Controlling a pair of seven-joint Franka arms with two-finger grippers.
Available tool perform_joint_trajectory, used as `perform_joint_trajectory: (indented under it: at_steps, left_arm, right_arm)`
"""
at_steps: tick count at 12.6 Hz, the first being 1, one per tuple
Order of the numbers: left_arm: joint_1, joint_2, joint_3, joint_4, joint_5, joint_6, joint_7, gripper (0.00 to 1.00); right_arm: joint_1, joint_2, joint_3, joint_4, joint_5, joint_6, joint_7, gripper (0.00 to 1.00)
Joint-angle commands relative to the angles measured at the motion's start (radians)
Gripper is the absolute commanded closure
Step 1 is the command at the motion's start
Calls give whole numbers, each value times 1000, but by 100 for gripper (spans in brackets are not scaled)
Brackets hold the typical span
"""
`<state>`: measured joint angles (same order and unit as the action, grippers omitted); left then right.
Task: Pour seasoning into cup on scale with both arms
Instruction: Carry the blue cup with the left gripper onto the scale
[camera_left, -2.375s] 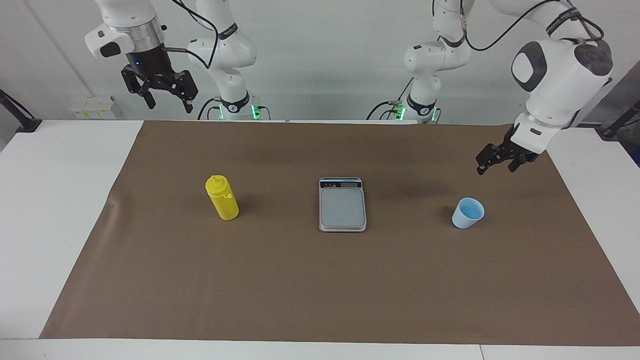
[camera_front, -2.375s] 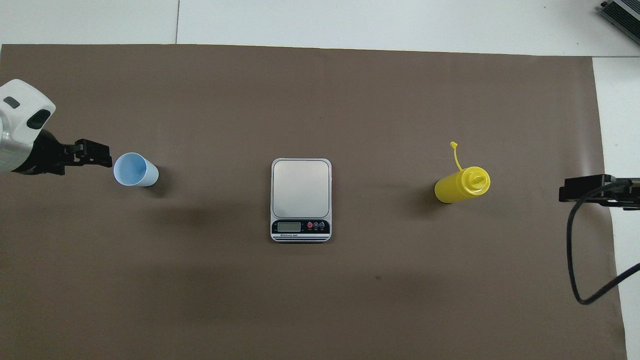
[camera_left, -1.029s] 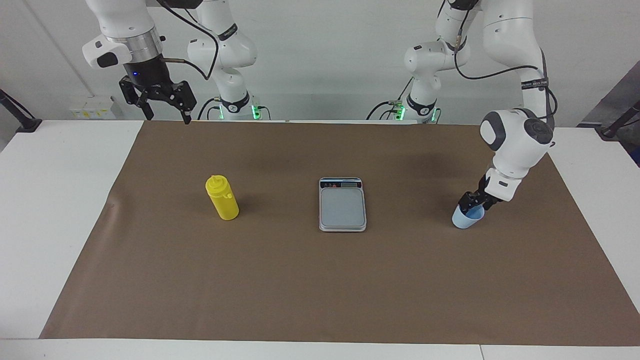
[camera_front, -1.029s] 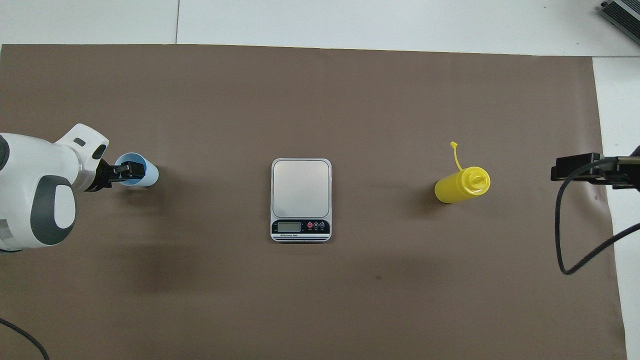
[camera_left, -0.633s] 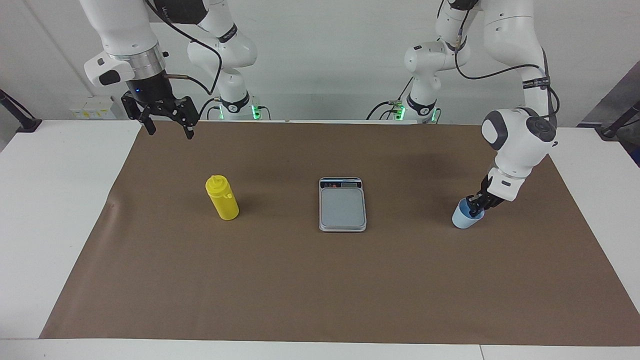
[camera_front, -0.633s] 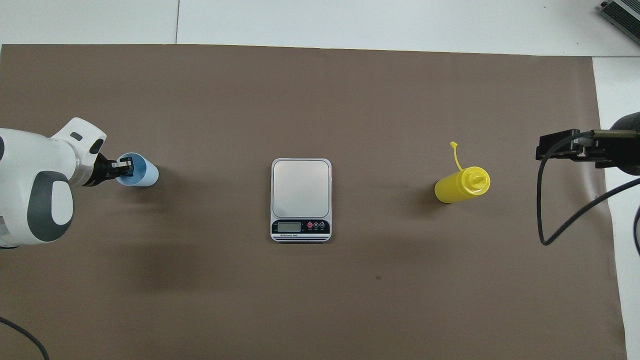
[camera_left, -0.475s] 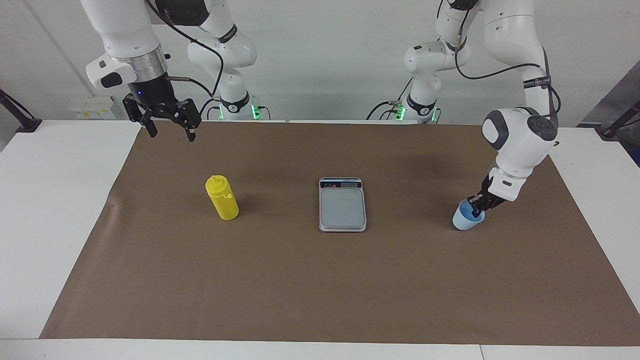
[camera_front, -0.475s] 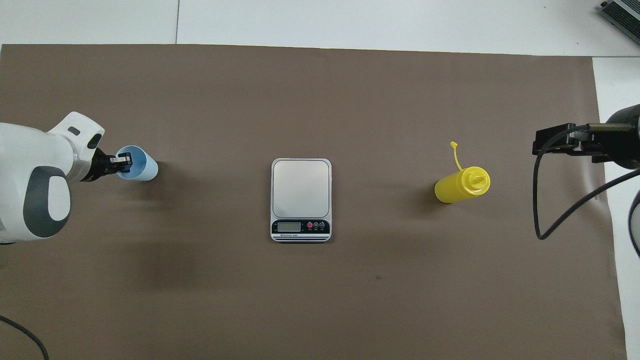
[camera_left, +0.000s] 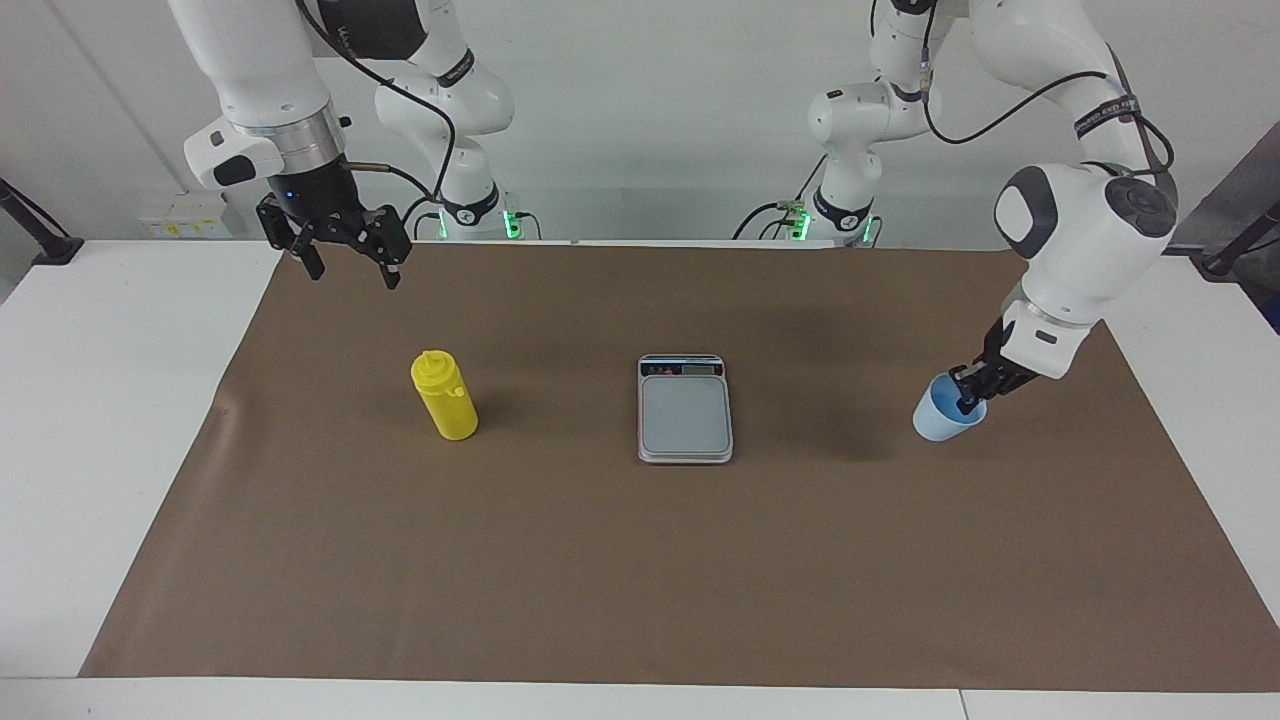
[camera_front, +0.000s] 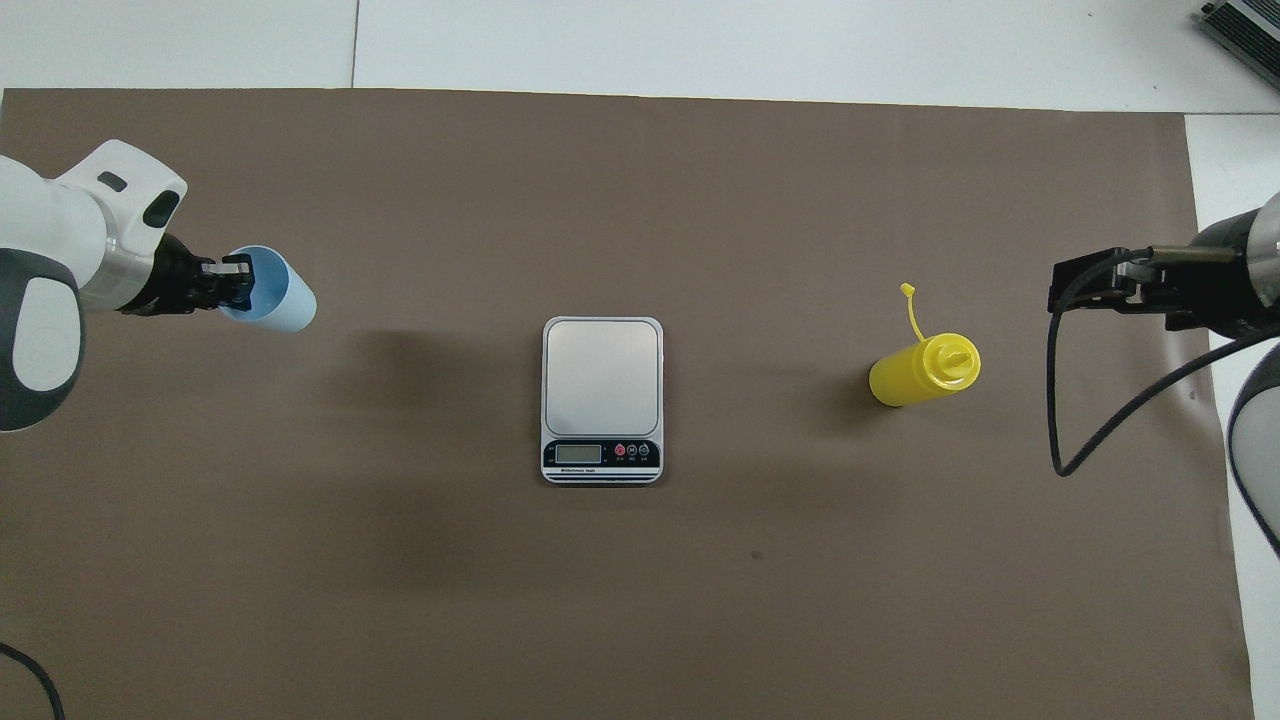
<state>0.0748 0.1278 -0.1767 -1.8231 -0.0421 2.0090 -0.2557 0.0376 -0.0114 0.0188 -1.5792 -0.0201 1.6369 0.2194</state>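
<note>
Left tool (camera_left: 966, 402) is clamped on the cup's (camera_left: 940, 420) rim, one finger inside hiding part of the blue, otherwise empty interior, cup lifted off the table (camera_left: 120, 400) at the left arm's end. Right tool (camera_left: 348, 262), fingers apart, hangs over the mat's edge near the robots; the seasoning (camera_left: 444, 396) and the bare scale (camera_left: 685, 408) stand mid-table.

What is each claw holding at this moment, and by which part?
The left claw holds the cup by its rim, one finger inside, and it is lifted off the mat. The right claw is open and holds nothing.
</note>
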Motion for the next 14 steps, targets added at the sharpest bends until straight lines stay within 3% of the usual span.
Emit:
perform_joint_trajectory:
  at_steps: [1, 4, 7, 11, 14]
  left_arm:
    - [-157, -11, 11, 8, 34, -32, -192, 100]
    - [-301, -14, 8, -4, 68, -15, -266, 100]
    - [-439, 42, 8, -18, 71, 88, -456, 100]
    - [-529, 151, 9, 2, 120, 169, -548, 100]
    - [-541, 159, 8, 1, 134, 215, -585, 100]
  right_arm:
    - [-1, -16, 12, -16, 9, -37, 15, 0]
    - [-1, -36, 24, -51, 3, -54, 14, 0]
    - [-1, -44, 26, -71, -3, -43, 8, 0]
    - [1, -59, 38, -97, -6, -40, -18, 0]
    - [-1, -61, 41, -100, -8, -38, -22, 0]
